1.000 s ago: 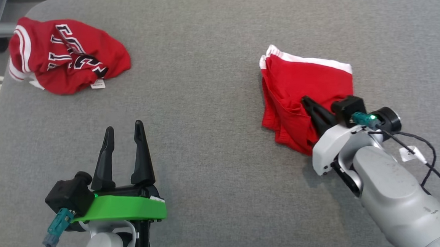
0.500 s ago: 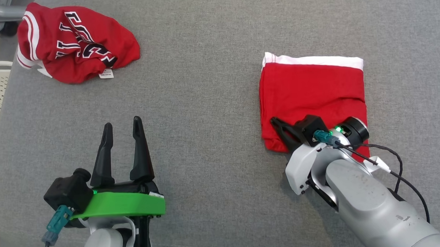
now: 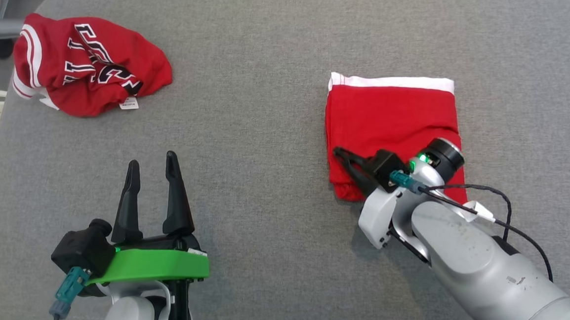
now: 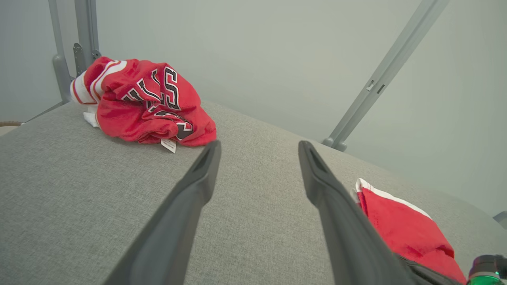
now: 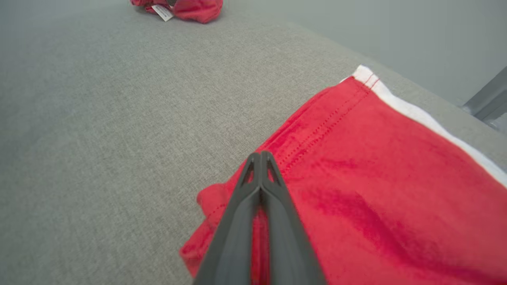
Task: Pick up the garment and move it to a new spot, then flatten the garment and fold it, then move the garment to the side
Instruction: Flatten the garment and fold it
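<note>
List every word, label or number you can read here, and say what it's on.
On the crumpled jersey: black, white-edged letters, creased over; no whole word reads.
On the white tag at its hem: print too small.
On the folded garment: no text.
On the cable tag: unreadable.

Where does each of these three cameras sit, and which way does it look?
Head view: on the head, down at the grey fabric surface; open left gripper, shut right gripper.
Left wrist view: wrist-mounted, along its spread fingers towards the crumpled red lettered jersey.
Right wrist view: wrist-mounted, along its closed fingers over the folded red white-edged garment.
Shared: all show both garments.
</note>
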